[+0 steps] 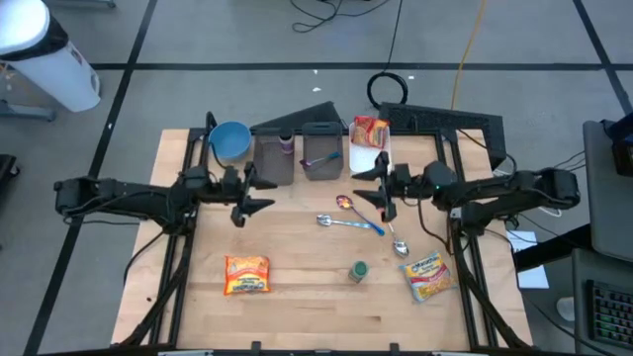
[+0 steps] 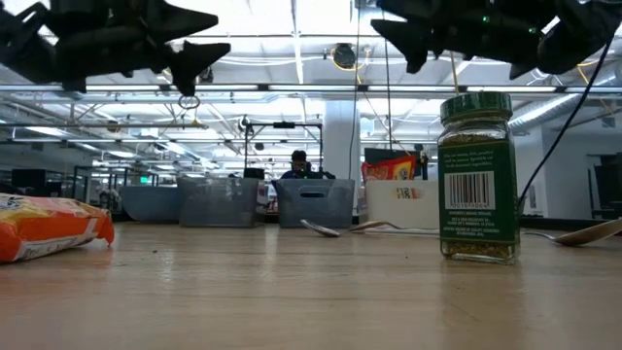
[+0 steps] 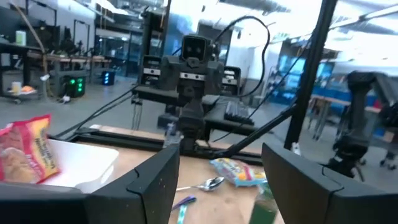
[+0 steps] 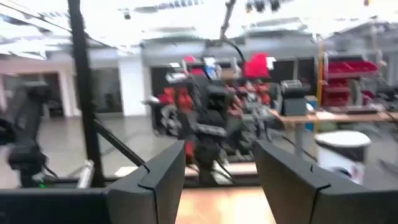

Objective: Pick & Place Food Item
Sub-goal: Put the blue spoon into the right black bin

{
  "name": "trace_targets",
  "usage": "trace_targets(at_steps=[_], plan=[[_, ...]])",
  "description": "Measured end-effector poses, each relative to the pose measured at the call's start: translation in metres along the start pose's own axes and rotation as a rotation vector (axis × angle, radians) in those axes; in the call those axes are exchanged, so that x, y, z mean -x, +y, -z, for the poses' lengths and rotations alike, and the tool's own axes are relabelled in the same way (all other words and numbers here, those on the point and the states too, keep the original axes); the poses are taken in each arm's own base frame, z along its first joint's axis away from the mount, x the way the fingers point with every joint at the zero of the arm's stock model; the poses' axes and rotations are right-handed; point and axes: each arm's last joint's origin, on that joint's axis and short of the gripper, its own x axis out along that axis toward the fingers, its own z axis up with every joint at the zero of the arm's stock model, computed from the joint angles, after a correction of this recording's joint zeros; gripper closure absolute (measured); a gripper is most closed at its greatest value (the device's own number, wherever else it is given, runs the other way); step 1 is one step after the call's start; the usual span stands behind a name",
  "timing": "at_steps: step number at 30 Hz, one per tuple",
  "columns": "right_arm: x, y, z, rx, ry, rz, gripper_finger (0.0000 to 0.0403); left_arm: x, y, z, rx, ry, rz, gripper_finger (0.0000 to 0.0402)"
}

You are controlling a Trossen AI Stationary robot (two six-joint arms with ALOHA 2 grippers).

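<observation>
— Wooden table (image 1: 307,287) fills the frame's middle; where do the arms stand?
— Left gripper (image 1: 259,193) at centre-left, right gripper (image 1: 364,190) at centre-right, both raised, jaws parted, holding nothing.
— And the food?
— Orange packet (image 1: 246,275) lower left, another packet (image 1: 427,277) lower right, untouched. I judge we're pre-reach; next calls for descending over the spoons.

Look past your table: grey floor (image 1: 247,94) crossed by dark lines, a black cable coil (image 1: 391,87) at twelve o'clock, a white bin (image 1: 45,59) at ten. Bright ceiling lights (image 2: 292,19) glare over workbenches, and a person (image 2: 298,165) sits far back.
</observation>
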Motion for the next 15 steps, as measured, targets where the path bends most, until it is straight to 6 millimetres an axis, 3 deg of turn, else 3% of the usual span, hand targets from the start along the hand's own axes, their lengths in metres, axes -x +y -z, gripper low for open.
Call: trace_targets(at_steps=[8, 15], plan=[[-0.011, 0.021, 0.011, -0.067, -0.06, -0.103, 0.0216, 0.002, -0.003, 0.004, 0.086, -0.01, 0.019, 0.0163], [-0.019, 0.028, 0.039, -0.1, 0.038, -0.115, 0.0216, 0.0, -0.006, 0.005, 0.132, 0.018, 0.038, 0.0163]])
